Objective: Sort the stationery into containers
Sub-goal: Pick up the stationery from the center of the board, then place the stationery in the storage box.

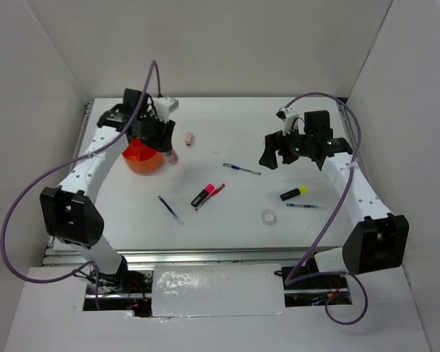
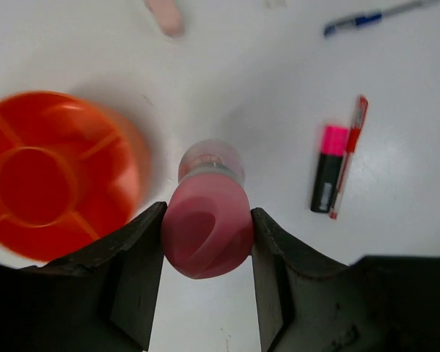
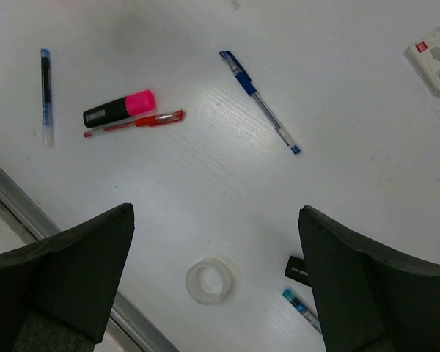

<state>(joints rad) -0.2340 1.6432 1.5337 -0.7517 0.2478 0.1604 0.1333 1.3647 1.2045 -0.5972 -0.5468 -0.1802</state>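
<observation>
My left gripper [image 2: 207, 214] is shut on the pink-capped glue stick [image 2: 207, 235] and holds it above the table just right of the round orange tub [image 2: 51, 172]. In the top view the left gripper [image 1: 169, 147] is beside the tub [image 1: 143, 156]. My right gripper [image 3: 216, 275] is open and empty, high above the table, well behind the clear tape ring [image 3: 210, 280]; in the top view it [image 1: 273, 157] hangs over the right half. A pink highlighter [image 1: 202, 195] and a red pen [image 1: 214, 193] lie side by side mid-table. Blue pens [image 1: 241, 169] [image 1: 170, 210] [image 1: 306, 206] and a yellow-black highlighter [image 1: 295, 193] lie loose.
A pink eraser [image 1: 190, 138] lies behind the tub's right side. A white eraser [image 3: 434, 50] lies at the far right of the right wrist view. The tape ring [image 1: 268, 216] is near the table's front edge. White walls enclose the table on three sides.
</observation>
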